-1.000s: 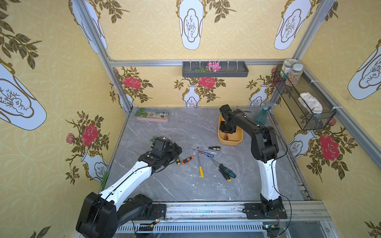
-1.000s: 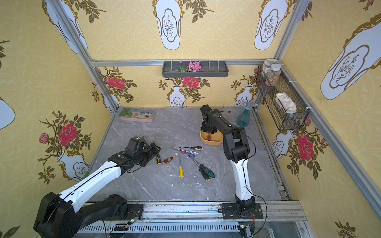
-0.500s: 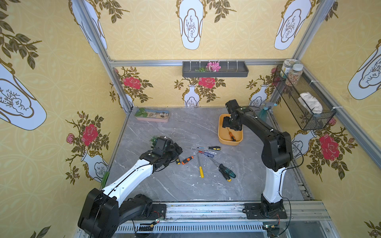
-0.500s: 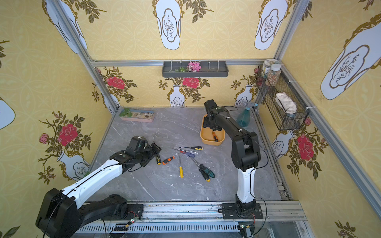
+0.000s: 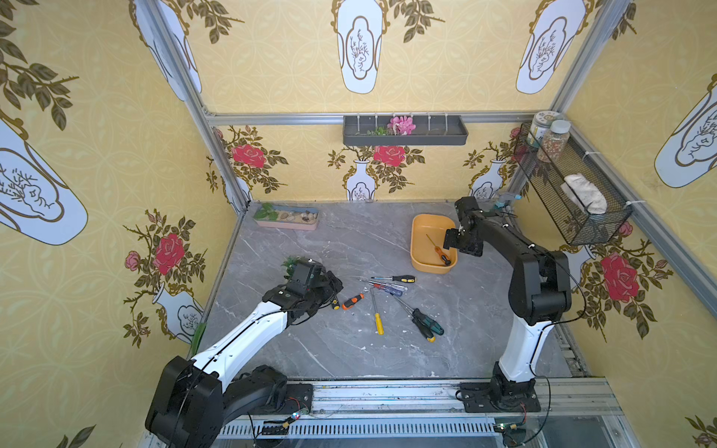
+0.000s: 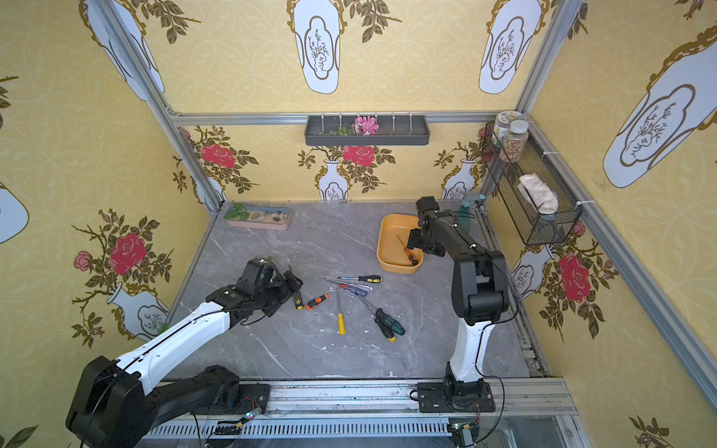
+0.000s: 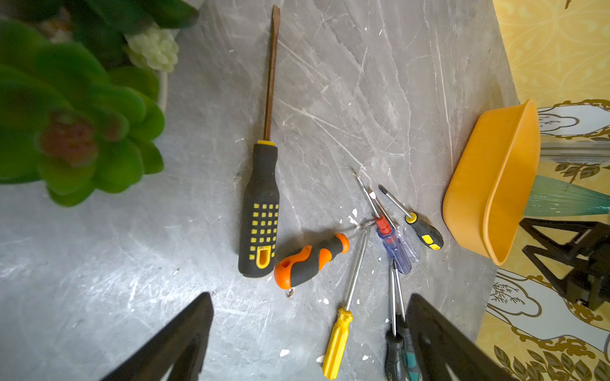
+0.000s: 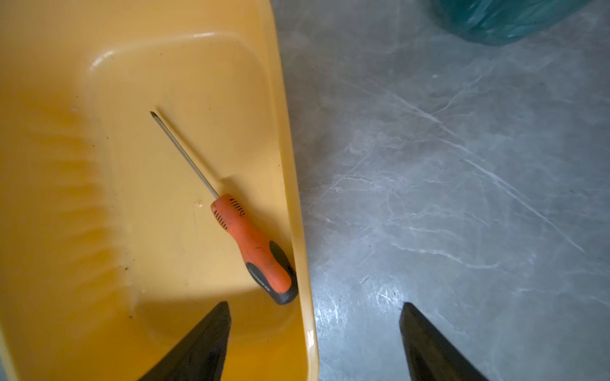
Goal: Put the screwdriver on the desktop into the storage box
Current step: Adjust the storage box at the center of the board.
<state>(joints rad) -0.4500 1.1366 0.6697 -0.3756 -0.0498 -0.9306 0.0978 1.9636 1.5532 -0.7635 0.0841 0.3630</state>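
The orange-yellow storage box [image 5: 421,248] [image 6: 388,248] stands at the back right of the grey desktop [image 5: 349,240]. One screwdriver [image 8: 254,250] [image 5: 440,254] with an orange and black handle lies inside it, against the right wall. My right gripper [image 8: 316,305] [image 5: 452,238] hangs open and empty over the box's right rim. Several more screwdrivers lie loose mid-desktop: a big black and yellow one [image 7: 260,211], a stubby orange one [image 7: 310,260] [image 5: 353,301], a yellow one [image 7: 338,343] and a green pair [image 5: 426,326]. My left gripper [image 7: 309,294] [image 5: 331,285] is open and empty just left of them.
A green artificial plant [image 7: 72,125] sits close behind the left gripper. A pink tray of pebbles [image 5: 287,219] is at the back left, and a teal spray bottle [image 5: 502,201] at the back right corner. A wire basket [image 5: 570,190] hangs on the right wall.
My right gripper has opened and let go of the orange-handled screwdriver, which now lies in the storage box. That gripper has drifted toward the box's right rim. The left arm has barely moved.
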